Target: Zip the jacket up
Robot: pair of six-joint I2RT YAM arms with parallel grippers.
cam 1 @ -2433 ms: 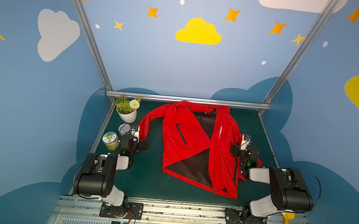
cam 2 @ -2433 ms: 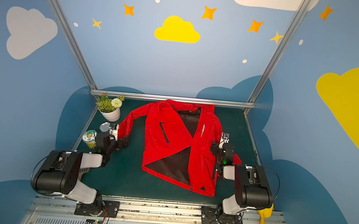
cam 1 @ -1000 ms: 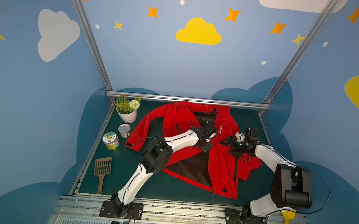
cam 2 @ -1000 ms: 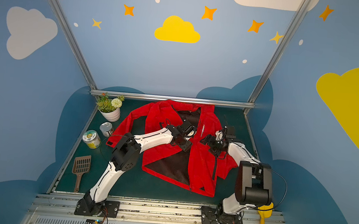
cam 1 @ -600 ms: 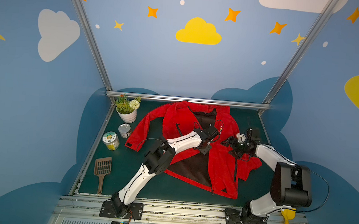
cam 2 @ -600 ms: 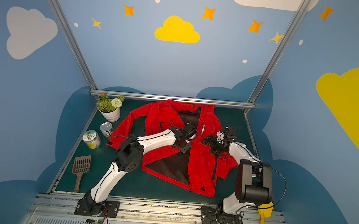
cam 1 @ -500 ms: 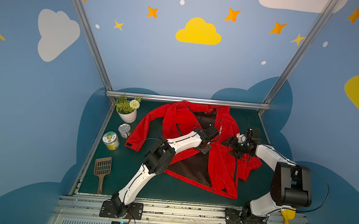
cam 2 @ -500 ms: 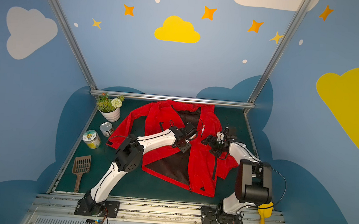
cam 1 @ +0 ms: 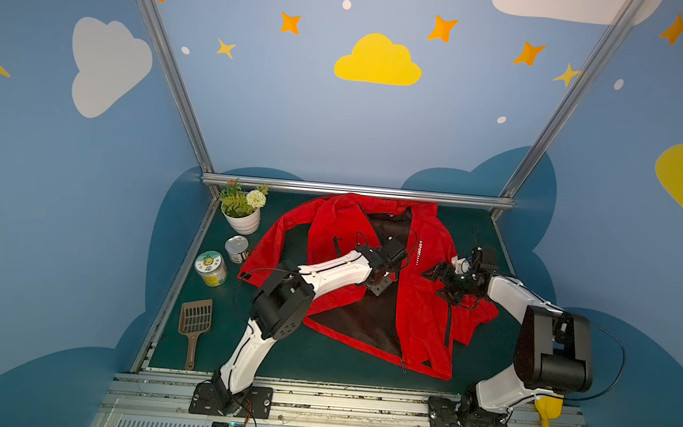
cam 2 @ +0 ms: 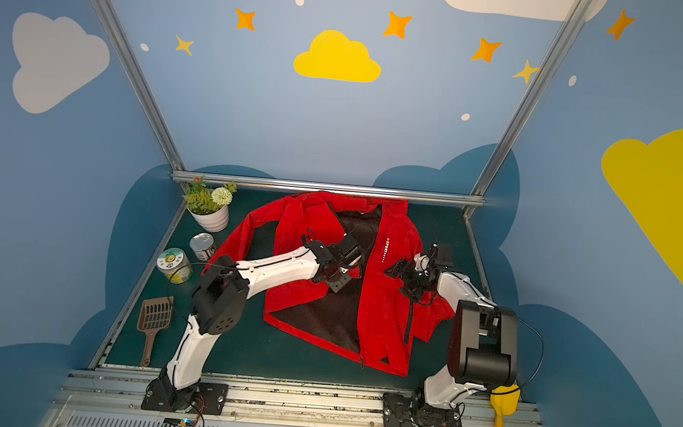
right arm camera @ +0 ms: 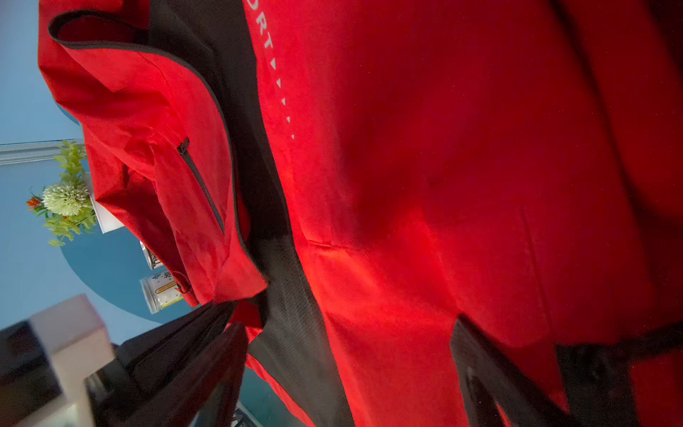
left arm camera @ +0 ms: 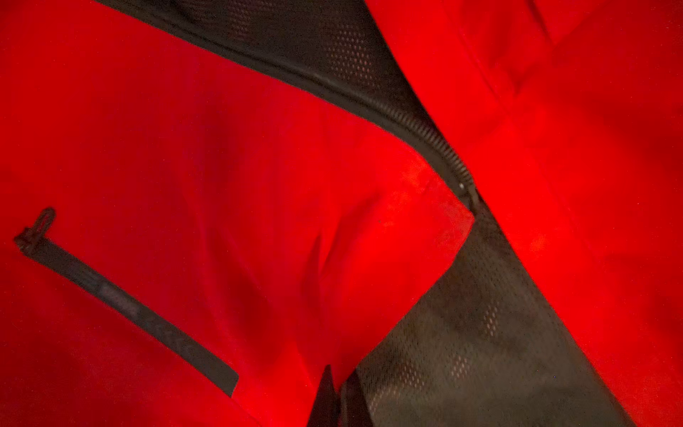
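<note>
Blue walls (cam 1: 296, 127), painted white and yellow clouds (cam 1: 379, 61), orange stars (cam 1: 442, 28). Aluminium rail (cam 1: 358, 191) along the back edge, beyond the left gripper (cam 1: 381, 285). Dark green mat (cam 1: 319, 367) below it, light even

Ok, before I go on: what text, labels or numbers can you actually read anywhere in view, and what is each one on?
"SPORT", in white, followed by a row of small triangles: the lettering on the chest of the jacket; the right wrist view catches only "ORT".
Green label on the lid of the jar: too small to read.
Side label on the can: too small to read.
Nothing else legible.
</note>
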